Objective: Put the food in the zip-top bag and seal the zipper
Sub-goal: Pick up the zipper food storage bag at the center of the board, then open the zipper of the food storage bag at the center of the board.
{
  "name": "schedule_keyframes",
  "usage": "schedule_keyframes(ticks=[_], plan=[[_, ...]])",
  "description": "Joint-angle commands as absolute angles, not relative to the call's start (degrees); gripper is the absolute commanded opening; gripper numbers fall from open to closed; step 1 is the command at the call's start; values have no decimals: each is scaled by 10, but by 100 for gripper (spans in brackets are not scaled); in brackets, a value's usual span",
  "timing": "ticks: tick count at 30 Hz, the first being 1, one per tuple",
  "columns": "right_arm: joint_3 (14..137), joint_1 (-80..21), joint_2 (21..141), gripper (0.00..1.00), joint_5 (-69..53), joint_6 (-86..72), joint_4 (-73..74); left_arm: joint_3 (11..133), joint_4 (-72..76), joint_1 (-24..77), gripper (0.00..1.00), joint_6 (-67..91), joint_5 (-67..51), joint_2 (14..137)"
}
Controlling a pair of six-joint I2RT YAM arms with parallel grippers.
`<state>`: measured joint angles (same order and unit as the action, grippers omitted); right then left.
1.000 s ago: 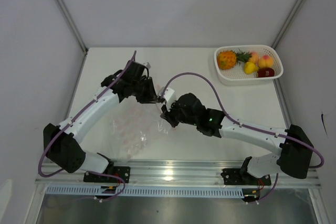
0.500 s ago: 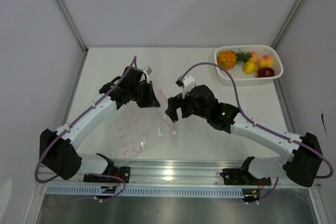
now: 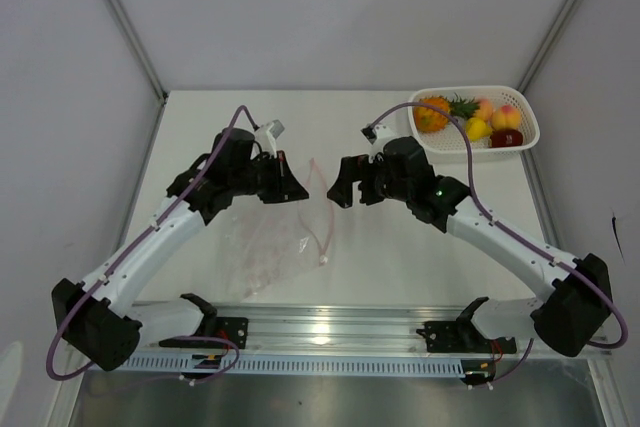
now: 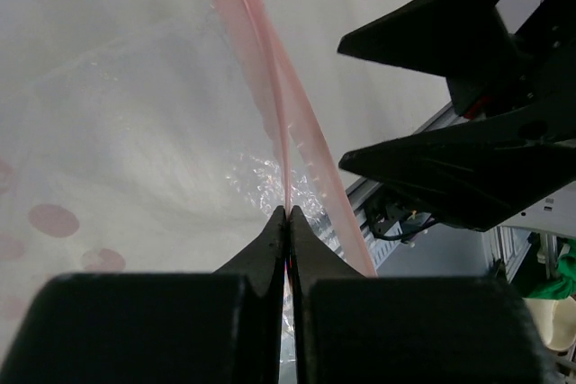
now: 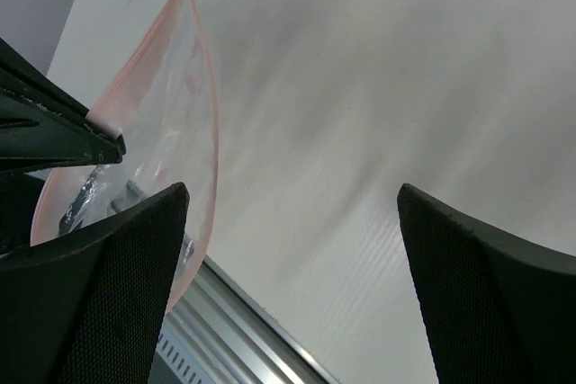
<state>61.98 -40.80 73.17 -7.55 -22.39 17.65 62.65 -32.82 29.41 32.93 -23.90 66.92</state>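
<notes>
The left claw [image 4: 288, 215] was shut tight on the zipper [image 4: 286, 123], the thin pink strip along the mouth of the zip-top bag [image 3: 262, 245]. It pinched the strip and held that edge up. The rest of the clear bag hung down, spread out and fairly smooth. The bag was well apart from the white basket [image 3: 470, 155], off on the left arm's side of it and nearer to the arms' bases than the basket was. The right claw [image 3: 337, 184] was wide open, with nothing between its two fingers. It hung between the basket and the bag, close to the zipper, with its open end facing the left claw. All the food was in the basket. The orange pineapple [image 3: 432, 113] lay at the end of the basket nearest the bag. The two peaches [image 3: 505, 117] were at the far end from the bag, with the yellow fruit [image 3: 476, 129] between them and the pineapple. The dark red apple [image 3: 505, 138] lay just beside the peaches.
</notes>
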Motion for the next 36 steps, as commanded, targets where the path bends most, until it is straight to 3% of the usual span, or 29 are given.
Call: schedule_keyframes(ticks=[1,8,13,14,17,20,26,30,36], plan=[[623,-410,739,99,-154,-263,144,628,-298,297,0,323,-257,660],[606,-417,753,99,-200,-277,108,653,-288,297,1,336,-269,681],[592,-417,787,80,-227,-291,80,664,-279,297,1,347,-290,686],[592,-416,793,58,-221,-291,79,669,-279,297,1,348,-299,685],[594,-414,802,18,-162,-283,101,671,-290,297,1,345,-299,673],[606,-404,800,6,-114,-271,140,668,-302,297,1,339,-293,655],[635,-347,789,2,-4,-208,235,666,-330,294,1,327,-257,618],[623,-298,778,2,-51,-200,240,663,-327,287,0,328,-244,608],[618,-313,779,6,-91,-197,221,655,-285,287,0,353,-285,634]])
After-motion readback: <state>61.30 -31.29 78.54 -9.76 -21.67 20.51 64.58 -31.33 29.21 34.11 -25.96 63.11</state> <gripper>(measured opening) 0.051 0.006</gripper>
